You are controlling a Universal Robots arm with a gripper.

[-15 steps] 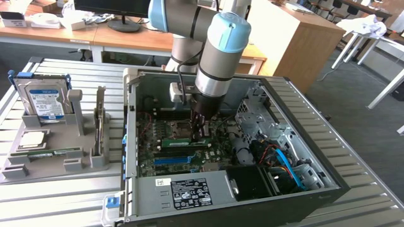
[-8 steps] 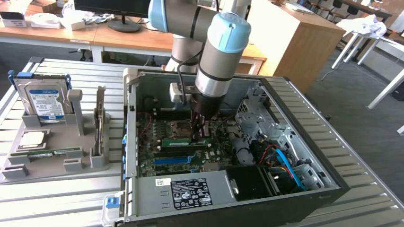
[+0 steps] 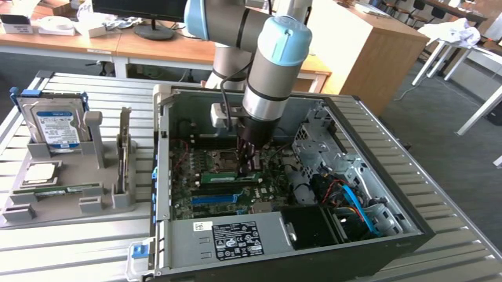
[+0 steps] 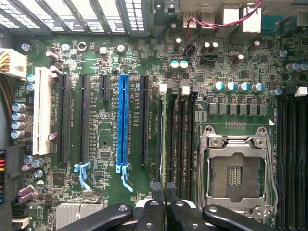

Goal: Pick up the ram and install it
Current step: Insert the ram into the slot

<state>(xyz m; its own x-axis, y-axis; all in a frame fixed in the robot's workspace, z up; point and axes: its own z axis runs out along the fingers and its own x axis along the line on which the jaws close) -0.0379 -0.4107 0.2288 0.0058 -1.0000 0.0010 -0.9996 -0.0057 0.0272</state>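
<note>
The ram (image 3: pixel 223 175) is a slim green stick standing on edge over the motherboard's black memory slots (image 4: pixel 180 134), inside the open computer case (image 3: pixel 377 176). In the wrist view the ram (image 4: pixel 163 130) shows edge-on as a thin green line running away from the fingertips. My gripper (image 3: pixel 248 167) reaches straight down into the case and is shut on one end of the stick. Its black fingers (image 4: pixel 155 192) sit almost together in the wrist view, gripper (image 4: pixel 164 188). Whether the ram is seated in its slot I cannot tell.
A blue expansion slot (image 4: pixel 123 120) and the empty processor socket (image 4: pixel 236 168) flank the memory slots. At the exterior view's left, a grey holder (image 3: pixel 47 205) carries a hard drive (image 3: pixel 55 123), an upright card (image 3: pixel 123 147), a processor (image 3: pixel 41 172) and another green stick (image 3: pixel 59 189). Cables (image 3: pixel 349 197) crowd the case's right.
</note>
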